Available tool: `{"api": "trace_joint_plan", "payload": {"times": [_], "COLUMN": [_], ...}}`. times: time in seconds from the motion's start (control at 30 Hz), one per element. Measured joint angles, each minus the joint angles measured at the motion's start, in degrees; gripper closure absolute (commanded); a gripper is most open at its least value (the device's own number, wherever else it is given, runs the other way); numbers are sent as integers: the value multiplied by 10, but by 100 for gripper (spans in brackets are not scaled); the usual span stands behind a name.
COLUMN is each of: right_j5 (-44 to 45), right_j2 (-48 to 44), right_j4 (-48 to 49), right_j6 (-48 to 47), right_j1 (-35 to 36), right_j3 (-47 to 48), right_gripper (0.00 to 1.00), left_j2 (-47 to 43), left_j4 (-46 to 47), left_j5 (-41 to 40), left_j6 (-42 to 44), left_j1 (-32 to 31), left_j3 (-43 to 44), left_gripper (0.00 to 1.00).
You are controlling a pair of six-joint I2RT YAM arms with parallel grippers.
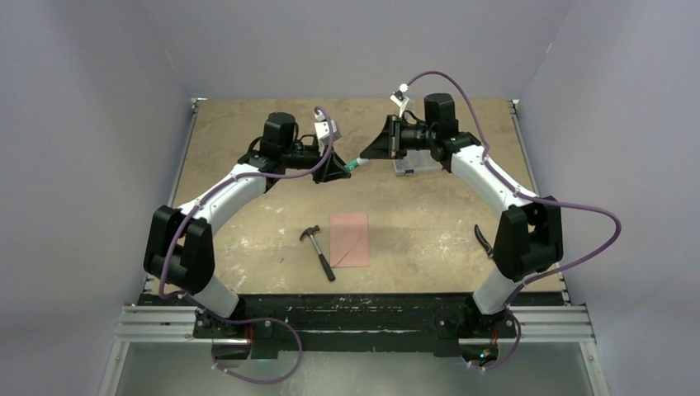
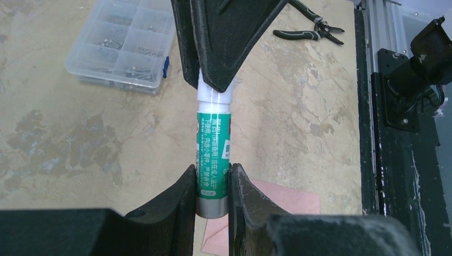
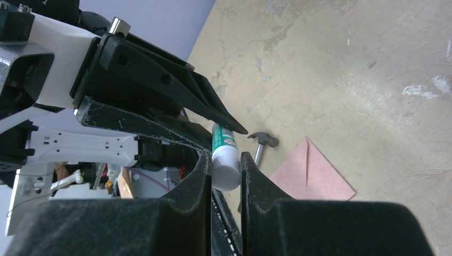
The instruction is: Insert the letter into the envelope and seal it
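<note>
Green body of the glue stick (image 2: 213, 144) is clamped in the left claw (image 2: 212, 173). The right claw (image 3: 225, 160) is clamped on its white cap (image 3: 225, 175). The claws meet tip to tip, with the stick's long axis running straight from one to the other, level and clear above the table (image 1: 429, 239).

Likely next move is pulling the cap off along that axis.

The envelope (image 1: 349, 239) lies flat, well apart on the near side and about midway between the arms, just beside the hammer (image 1: 319, 252). Its long axis runs near-far, crosswise to the stick. The left arm has the body, so it probably carries the glue down.

No separate letter in view; can't tell if it's inside.

Both arms reach forward, wrists turned inward and facing each other.
</note>
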Motion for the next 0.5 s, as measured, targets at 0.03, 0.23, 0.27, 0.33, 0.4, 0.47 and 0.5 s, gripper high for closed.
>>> {"api": "trace_joint_plan", "payload": {"times": [0.03, 0.23, 0.27, 0.33, 0.4, 0.47, 0.5], "right_j5": [1, 17, 19, 22, 22, 24, 25], "right_j2": [3, 29, 33, 41, 44, 49, 52], "right_j4": [5, 25, 29, 33, 27, 16, 12], "right_j6": [-2, -25, -29, -35, -44, -57, -64], "right_j1": [0, 0, 0, 0, 2, 5, 6], "right_j3": [-1, -1, -1, -1, 3, 13, 19], "right_gripper": [100, 100, 100, 100, 100, 100, 100], "left_j2": [5, 46, 53, 59, 59, 59, 59], "left_j4": [4, 48, 57, 68, 68, 66, 64], "left_j5": [-1, -7, -7, -11, -15, -22, -24], "left_j6": [-7, -62, -73, -83, -79, -62, -52], "left_j1": [0, 0, 0, 0, 0, 0, 0], "left_j3": [0, 0, 0, -3, -6, -6, -6], "left_gripper": [100, 100, 100, 100, 100, 100, 100]}}
